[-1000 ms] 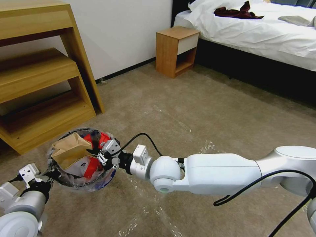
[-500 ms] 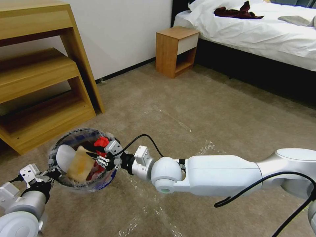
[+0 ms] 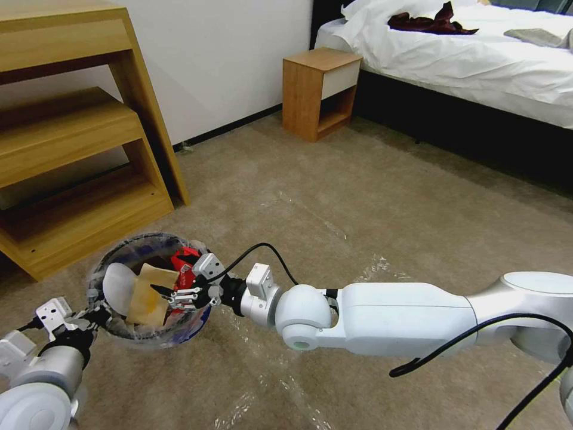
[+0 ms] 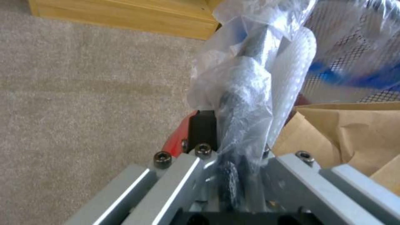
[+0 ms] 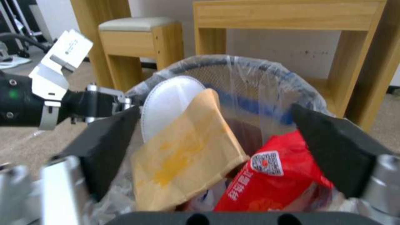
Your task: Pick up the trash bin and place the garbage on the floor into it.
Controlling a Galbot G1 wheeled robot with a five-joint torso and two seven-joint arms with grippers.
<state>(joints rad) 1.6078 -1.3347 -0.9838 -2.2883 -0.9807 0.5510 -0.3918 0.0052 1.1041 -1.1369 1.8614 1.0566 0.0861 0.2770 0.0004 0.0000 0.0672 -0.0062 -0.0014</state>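
The trash bin point(image 3: 197, 322), lined with a clear bag, hangs just above the floor point(image 3: 358, 197) at the lower left. My left gripper point(image 3: 95, 313) is shut on its near rim; the left wrist view shows the left gripper point(image 4: 233, 147) clamped over the bagged rim point(image 4: 246, 93). Garbage lies inside: a tan paper bag point(image 3: 146, 292), a white slipper point(image 3: 116, 286) and a red wrapper point(image 3: 185, 260). My right gripper point(image 3: 173, 292) stands open over the bin's right edge, holding nothing. In the right wrist view the black pads point(image 5: 108, 147) flank the tan bag point(image 5: 187, 156) and red wrapper point(image 5: 271, 175).
A wooden shelf unit point(image 3: 71, 149) stands close behind the bin at the left. A wooden nightstand point(image 3: 319, 89) and a bed point(image 3: 465, 54) lie farther back on the right. Shiny tape strips point(image 3: 382, 266) cross the carpet in front of me.
The tan paper bag, held over the bin a second ago, has dropped inside and leans on the slipper. My right gripper has opened and pulled back slightly.
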